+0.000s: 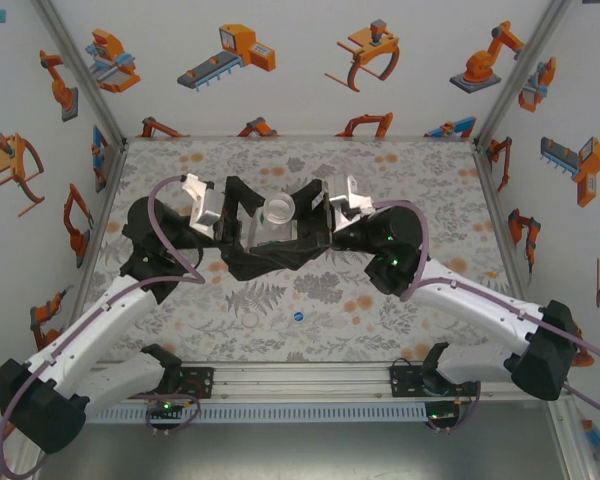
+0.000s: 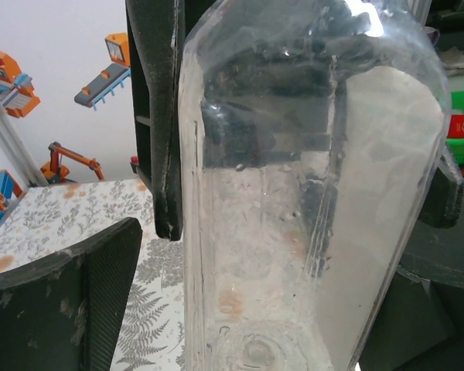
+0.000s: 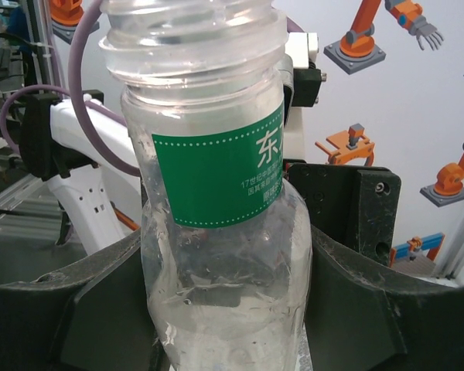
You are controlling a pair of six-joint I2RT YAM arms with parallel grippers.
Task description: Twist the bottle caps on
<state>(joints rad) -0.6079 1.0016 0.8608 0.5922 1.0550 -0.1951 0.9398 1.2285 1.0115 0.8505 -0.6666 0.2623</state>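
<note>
A clear bottle (image 1: 278,213) with a green label is held upright between both grippers high above the table's middle. Its threaded neck (image 3: 193,39) is open, with no cap on it. My right gripper (image 3: 232,309) is shut on the bottle (image 3: 216,232), both fingers pressing its lower body. My left gripper (image 2: 240,325) is open around the same bottle (image 2: 294,216). Its left finger (image 2: 62,301) stands apart from the wall, with table showing in the gap. A small blue bottle cap (image 1: 297,317) lies on the table nearer the arm bases.
The patterned table (image 1: 430,190) is walled by panels with robot pictures, with metal frame posts at the back corners. The left arm (image 1: 130,300) and right arm (image 1: 460,290) reach in from the near edge. The right gripper's finger (image 2: 158,116) is beside the bottle.
</note>
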